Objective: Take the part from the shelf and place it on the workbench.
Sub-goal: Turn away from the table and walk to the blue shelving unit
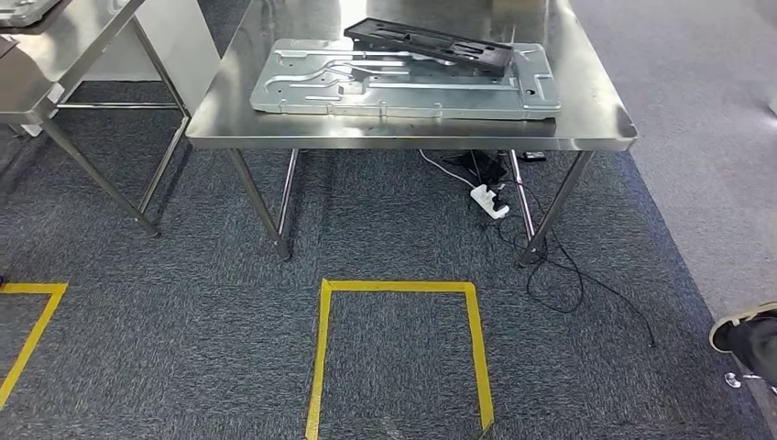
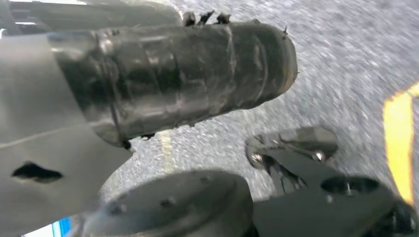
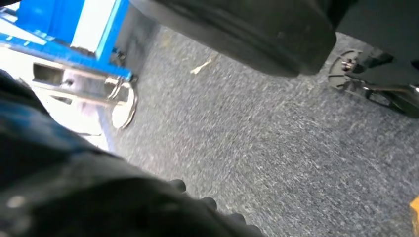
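At the far left of the head view stands a second steel table (image 1: pixel 55 55), only its corner and legs in frame, with a piece of yellow floor tape (image 1: pixel 32 330) on the grey carpet (image 1: pixel 183 321) below it. Next comes the workbench (image 1: pixel 229 124), a stainless steel table seen from its near edge. On it lies a large silver sheet-metal panel (image 1: pixel 302 87), flat, and a black part (image 1: pixel 426 43) rests on top of that panel towards its far right side, lying slightly askew. Beneath the bench, near its right-hand legs, a white power strip (image 1: pixel 488 201) sits among black cables (image 1: pixel 559 275) that trail out over the carpet. A yellow taped square (image 1: pixel 396 287) marks the floor in front of the bench. At the right edge a person's shoe (image 1: pixel 738 330) shows.

In the left wrist view the left hand (image 2: pixel 173 79) appears as a dark wrapped bulk (blurred); whether its fingers are spread or closed I cannot tell. In the right wrist view the right hand (image 3: pixel 99 197) is a dark mass with fingertips (image 3: pixel 207 202) just visible against the carpet, their pose unclear, and a blue frame (image 3: pixel 74 44) stands beyond.
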You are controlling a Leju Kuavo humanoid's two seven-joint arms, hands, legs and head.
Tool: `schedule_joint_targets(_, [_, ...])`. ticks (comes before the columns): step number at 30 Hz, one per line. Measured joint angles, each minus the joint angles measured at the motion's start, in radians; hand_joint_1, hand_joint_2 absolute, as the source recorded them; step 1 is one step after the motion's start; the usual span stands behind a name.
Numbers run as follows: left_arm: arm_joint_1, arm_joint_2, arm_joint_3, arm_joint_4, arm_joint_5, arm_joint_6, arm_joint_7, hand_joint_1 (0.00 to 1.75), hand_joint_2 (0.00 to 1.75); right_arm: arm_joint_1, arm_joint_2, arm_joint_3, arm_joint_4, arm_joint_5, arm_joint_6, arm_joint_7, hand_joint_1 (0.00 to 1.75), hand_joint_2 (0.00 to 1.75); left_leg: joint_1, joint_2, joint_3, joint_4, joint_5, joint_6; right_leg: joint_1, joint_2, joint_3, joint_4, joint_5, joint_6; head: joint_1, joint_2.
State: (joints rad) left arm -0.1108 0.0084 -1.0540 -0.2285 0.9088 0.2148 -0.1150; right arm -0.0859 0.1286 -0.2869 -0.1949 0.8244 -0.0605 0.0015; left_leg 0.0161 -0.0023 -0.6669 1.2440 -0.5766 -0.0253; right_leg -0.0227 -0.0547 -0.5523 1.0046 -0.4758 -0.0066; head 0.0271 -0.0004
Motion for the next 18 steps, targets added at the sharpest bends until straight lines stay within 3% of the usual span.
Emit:
schedule_joint_targets(1, [0.0, 0.0, 0.0, 0.0, 0.003, 0.011, 0.003, 0.0, 0.0, 0.0, 0.001, 0.007, 0.0, 0.01, 0.007, 0.008, 0.0, 0.0, 0.001, 0.011, 0.034, -0.064, 0.036, 0.0, -0.001, -0.01, 0.002, 0.0, -0.001, 0.002, 0.0, 0.0])
schedule_joint_targets(3, [-0.005, -0.004, 0.0, 0.0, 0.01, 0.031, 0.008, 0.0, 0.0, 0.0, 0.002, 0.024, 0.0, 0.031, 0.022, 0.019, 0.0, 0.0, -0.005, 0.047, 0.096, -0.189, 0.081, 0.007, 0.003, -0.027, 0.005, 0.002, -0.004, 0.01, -0.001, 0.0])
schedule_joint_targets(5, [-0.01, -0.01, 0.0, 0.0, 0.022, 0.05, 0.013, 0.0, 0.0, -0.001, 0.003, 0.041, 0.0, 0.05, 0.037, 0.024, 0.0, 0.0, -0.013, 0.059, 0.11, -0.229, 0.087, 0.02, 0.009, -0.044, 0.006, 0.002, -0.004, 0.022, 0.001, 0.0])
schedule_joint_targets(7, [-0.012, -0.017, 0.0, 0.0, 0.037, 0.076, 0.015, 0.0, 0.0, -0.004, 0.003, 0.06, 0.0, 0.066, 0.048, 0.032, 0.0, 0.0, -0.013, 0.036, 0.106, -0.232, 0.093, 0.036, 0.007, -0.053, 0.009, 0.002, -0.006, 0.036, 0.003, 0.0])
schedule_joint_targets(9, [-0.013, -0.029, 0.0, 0.0, 0.047, 0.11, 0.019, 0.0, 0.0, -0.006, 0.003, 0.075, 0.0, 0.074, 0.057, 0.039, 0.0, 0.0, -0.01, 0.019, 0.107, -0.238, 0.1, 0.05, 0.004, -0.017, -0.003, 0.034, -0.035, 0.047, 0.005, 0.0])
schedule_joint_targets(11, [-0.017, -0.043, 0.0, 0.0, 0.051, 0.135, 0.025, 0.0, 0.0, -0.004, 0.003, 0.087, 0.0, 0.075, 0.062, 0.045, 0.0, 0.0, -0.01, 0.002, 0.104, -0.24, 0.106, 0.061, 0.004, 0.034, -0.055, 0.145, -0.099, 0.05, 0.009, 0.0])
schedule_joint_targets(13, [-0.021, -0.056, 0.0, 0.0, 0.053, 0.147, 0.037, 0.0, 0.0, -0.001, 0.002, 0.098, 0.0, 0.078, 0.065, 0.05, 0.0, 0.0, -0.014, -0.022, 0.098, -0.239, 0.109, 0.067, 0.007, 0.05, -0.112, 0.263, -0.142, 0.047, 0.011, 0.0])
schedule_joint_targets(14, [-0.021, -0.061, 0.0, 0.0, 0.053, 0.15, 0.045, 0.0, 0.0, 0.0, 0.002, 0.104, 0.0, 0.083, 0.069, 0.053, 0.0, 0.0, -0.015, -0.035, 0.097, -0.238, 0.11, 0.068, 0.008, 0.052, -0.12, 0.28, -0.137, 0.044, 0.011, 0.0])
schedule_joint_targets(15, [-0.021, -0.065, 0.0, 0.0, 0.055, 0.152, 0.054, 0.0, 0.0, 0.0, 0.002, 0.111, 0.0, 0.089, 0.075, 0.058, 0.0, 0.0, -0.016, -0.048, 0.097, -0.236, 0.11, 0.068, 0.01, 0.055, -0.109, 0.255, -0.113, 0.039, 0.011, 0.0])
schedule_joint_targets(16, [-0.021, -0.068, 0.0, 0.0, 0.058, 0.153, 0.06, 0.0, 0.0, 0.0, 0.002, 0.118, 0.0, 0.095, 0.081, 0.064, 0.0, 0.0, -0.017, -0.062, 0.097, -0.234, 0.11, 0.067, 0.011, 0.065, -0.082, 0.197, -0.076, 0.034, 0.011, 0.0])
schedule_joint_targets(18, [-0.025, -0.075, 0.0, 0.0, 0.063, 0.153, 0.068, 0.0, 0.0, -0.001, 0.001, 0.132, 0.0, 0.103, 0.091, 0.074, 0.0, 0.0, -0.017, -0.086, 0.092, -0.226, 0.109, 0.065, 0.012, 0.113, -0.023, 0.069, -0.026, 0.022, 0.01, 0.0])
